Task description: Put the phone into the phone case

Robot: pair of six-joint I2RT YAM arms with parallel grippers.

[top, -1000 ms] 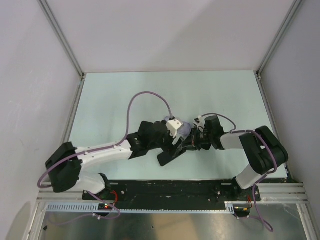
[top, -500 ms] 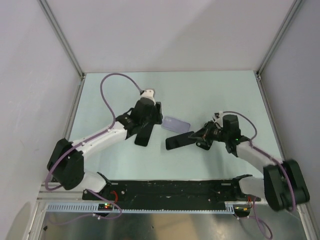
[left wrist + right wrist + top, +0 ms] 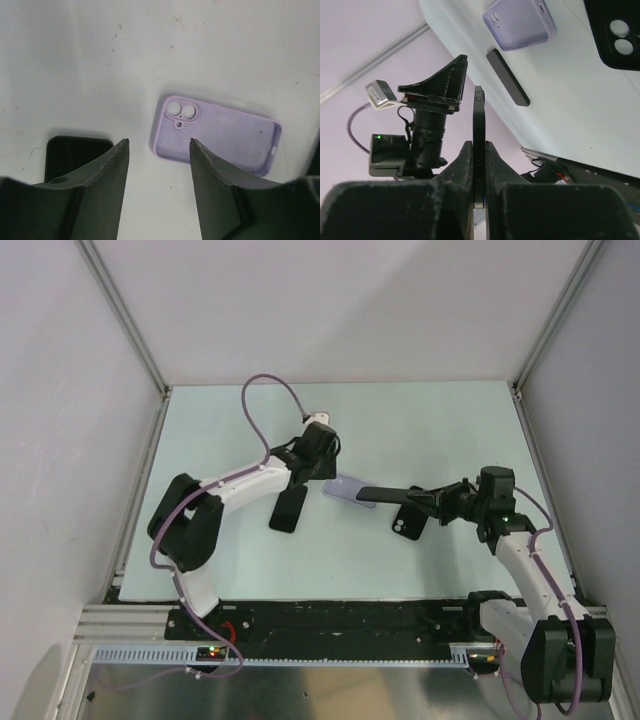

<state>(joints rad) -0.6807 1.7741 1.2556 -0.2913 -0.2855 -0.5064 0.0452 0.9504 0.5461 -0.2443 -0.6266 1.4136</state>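
Overhead, I log: left claw just beside the purple case; right claw holds the phone out level, its tip overlapping the case from this angle.

Left wrist: jaws apart, nothing between; case flat on the table, black slab nearby.

Right wrist: fingers clenched on the phone, edge-on, above the table.

Top cam is bright and even, lit from above, so the table reads pale mint with only soft, faint shadows. My left wrist shot is a muted grey. My left fingers are mushy up close, but the purple phone case is crisp. On the right wrist view, my right fingers are dark blobs, the phone pinched in them looks soft, and the table's blown out.
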